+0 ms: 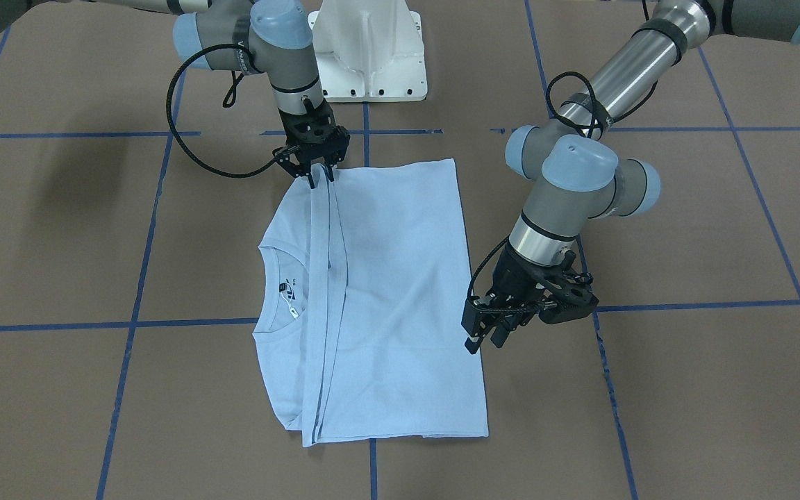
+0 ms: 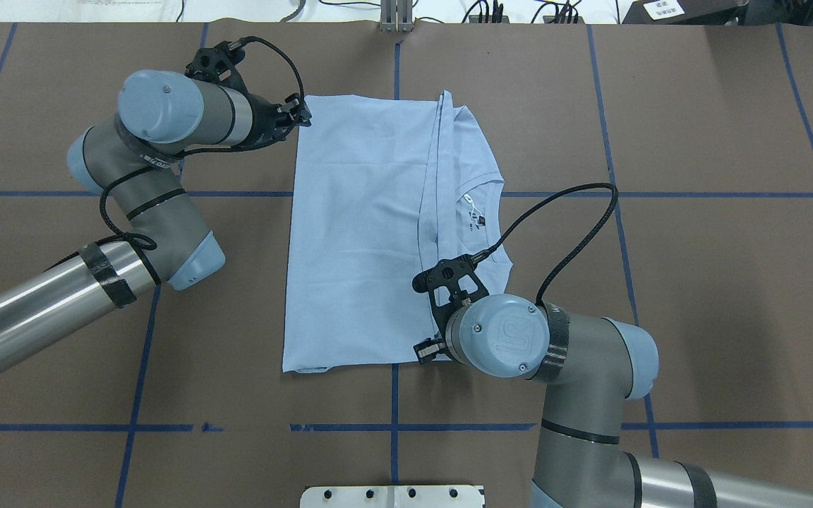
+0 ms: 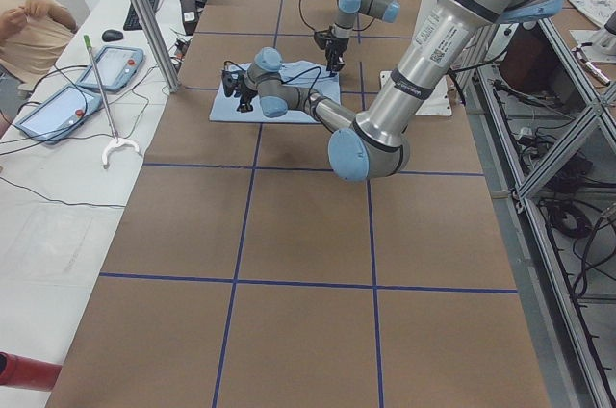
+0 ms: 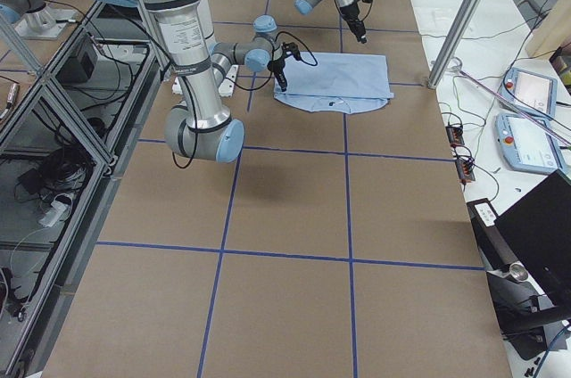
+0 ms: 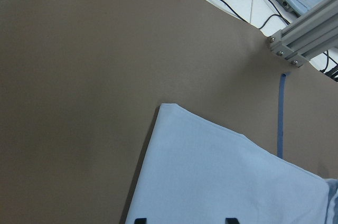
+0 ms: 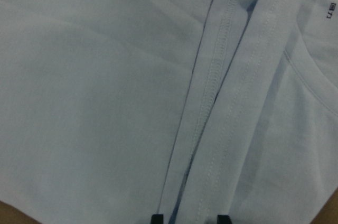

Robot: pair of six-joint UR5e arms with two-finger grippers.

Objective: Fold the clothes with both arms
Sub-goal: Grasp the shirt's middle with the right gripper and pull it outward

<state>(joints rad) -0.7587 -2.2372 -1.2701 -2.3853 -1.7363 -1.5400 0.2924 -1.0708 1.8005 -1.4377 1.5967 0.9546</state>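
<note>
Seen from overhead, with 12 o'clock pointing away from the robot, the left arm (image 2: 159, 204) comes in from 8 o'clock and bends toward the far side of the brown table (image 2: 696, 282). The left gripper (image 1: 483, 340) hangs over the 11 o'clock corner of the T-shirt (image 2: 357, 233). Its two black fingers are spread apart and grasp nothing. In the wrist view only flat cloth and bare table lie beyond the fingertips.

The light blue T-shirt lies flat at the table's centre, across the blue tape lines (image 2: 731, 194). It is folded into a tall rectangle, with its long sides running from 12 to 6 o'clock. Two stitched hem strips (image 6: 222, 76) run side by side along that direction, a little toward 3 o'clock from the middle. Past them, on the 3 o'clock side, the ribbed collar (image 1: 278, 251) and the small black neck label (image 1: 282, 285) face up.

The right arm (image 2: 562, 353) rises from 5 o'clock, its wrist above the shirt's near edge. The right gripper (image 1: 321, 179) points straight down at the 6 o'clock end of the hem strips. Its fingers are parted with the strips showing between them, and they are not clenched on the fabric. The white pedestal base (image 1: 371, 48) stands at 6 o'clock, apart from the shirt.
</note>
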